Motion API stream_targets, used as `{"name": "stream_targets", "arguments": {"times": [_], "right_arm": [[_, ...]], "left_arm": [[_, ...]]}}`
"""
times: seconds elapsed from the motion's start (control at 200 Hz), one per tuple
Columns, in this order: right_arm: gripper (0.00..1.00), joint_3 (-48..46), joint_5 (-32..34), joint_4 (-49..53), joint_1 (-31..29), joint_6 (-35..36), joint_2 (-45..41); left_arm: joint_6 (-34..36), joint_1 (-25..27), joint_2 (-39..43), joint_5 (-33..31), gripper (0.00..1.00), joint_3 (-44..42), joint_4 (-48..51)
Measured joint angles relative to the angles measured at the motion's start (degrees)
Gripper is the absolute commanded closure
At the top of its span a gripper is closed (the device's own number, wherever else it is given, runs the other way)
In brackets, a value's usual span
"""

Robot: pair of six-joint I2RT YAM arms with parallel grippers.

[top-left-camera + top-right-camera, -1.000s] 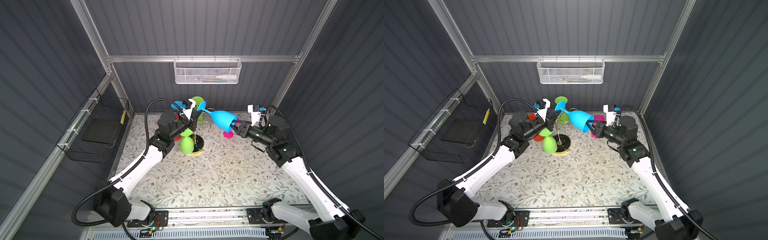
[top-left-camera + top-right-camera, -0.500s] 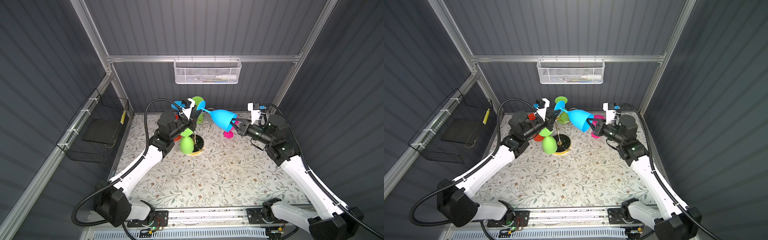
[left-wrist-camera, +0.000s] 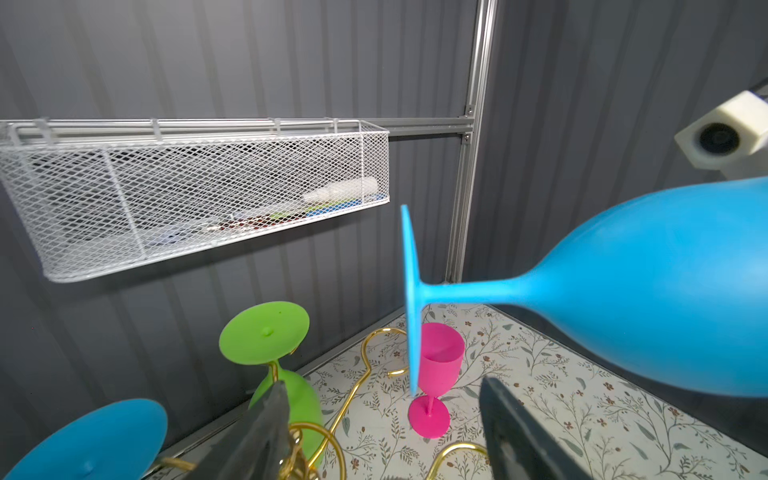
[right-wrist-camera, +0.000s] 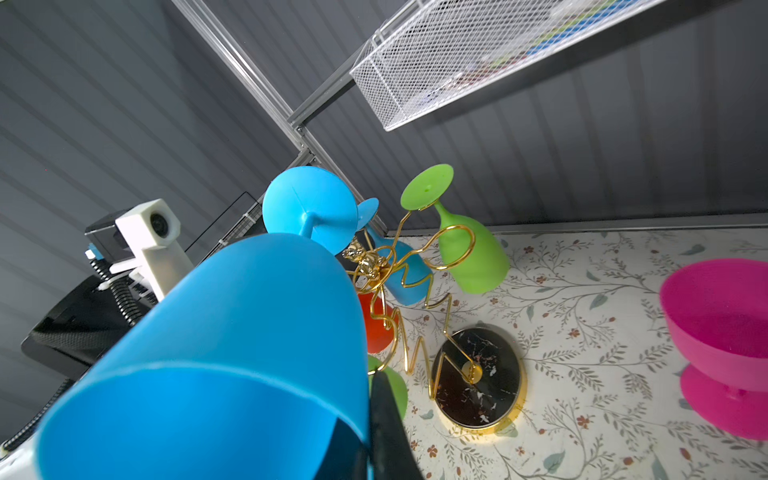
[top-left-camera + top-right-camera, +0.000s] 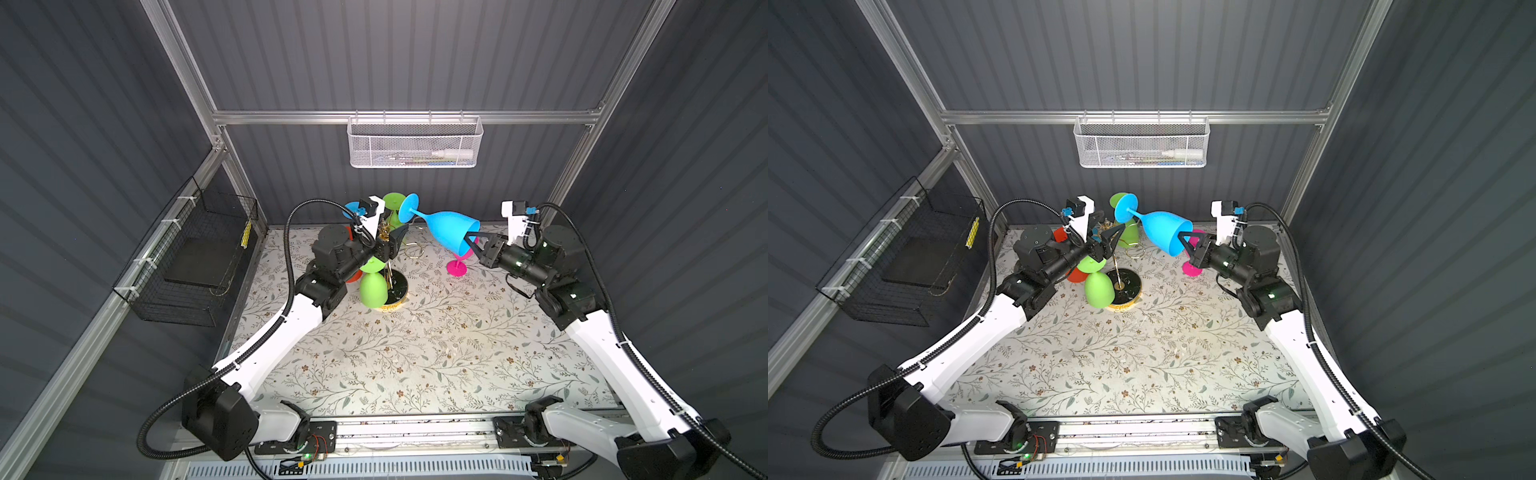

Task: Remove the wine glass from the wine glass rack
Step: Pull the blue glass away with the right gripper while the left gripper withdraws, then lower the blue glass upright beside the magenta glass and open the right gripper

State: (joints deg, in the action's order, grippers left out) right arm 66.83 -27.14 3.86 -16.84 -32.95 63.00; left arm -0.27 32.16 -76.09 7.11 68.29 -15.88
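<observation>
Pinching blue wine glass (image 5: 451,229) at its rim, R gripper (image 5: 471,244) was clamped; glass tilted midair, foot by rack (image 5: 400,287) top; L gripper (image 5: 395,242) jaws apart; prob. light, slick; stem grip safer.

Nothing here is legible to me.

The yellow strip (image 5: 247,234) hanging on the black wire basket (image 5: 178,303) at the left wall is too small to read in both top views. Inside the white mesh basket (image 3: 124,249) on the back wall, a white tube (image 3: 340,193) and some flat coloured packets (image 3: 332,208) lie blurred behind the mesh, so I cannot make out their labels. The round black gold-rimmed base of the wine glass rack (image 4: 478,374) shows pale marbling only, not lettering.
</observation>
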Motion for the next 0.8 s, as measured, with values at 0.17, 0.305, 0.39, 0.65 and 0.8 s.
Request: {"name": "stream_targets", "arguments": {"times": [0.17,0.305,0.39,0.65,0.8], "right_arm": [[1.00,3.3,4.0,7.6,5.1,4.3,-1.9],[1.00,8.0,10.6,17.6,7.5,9.4,-3.3],[1.00,10.9,14.5,24.3,7.7,12.6,-4.0],[1.00,12.1,26.3,42.8,7.7,18.5,-6.5],[1.00,13.1,32.7,51.0,7.7,21.0,-3.7]], "left_arm": [[0.0,-0.7,2.6,-4.0,0.13,-1.8,0.5],[0.0,-2.2,4.1,-5.4,0.11,-2.4,1.4],[0.0,-3.5,5.3,-6.0,0.11,-3.2,1.2],[-0.2,-7.6,10.5,-9.2,0.07,-7.3,0.2],[-0.2,-8.3,12.5,-10.8,0.06,-8.5,0.0]]}}
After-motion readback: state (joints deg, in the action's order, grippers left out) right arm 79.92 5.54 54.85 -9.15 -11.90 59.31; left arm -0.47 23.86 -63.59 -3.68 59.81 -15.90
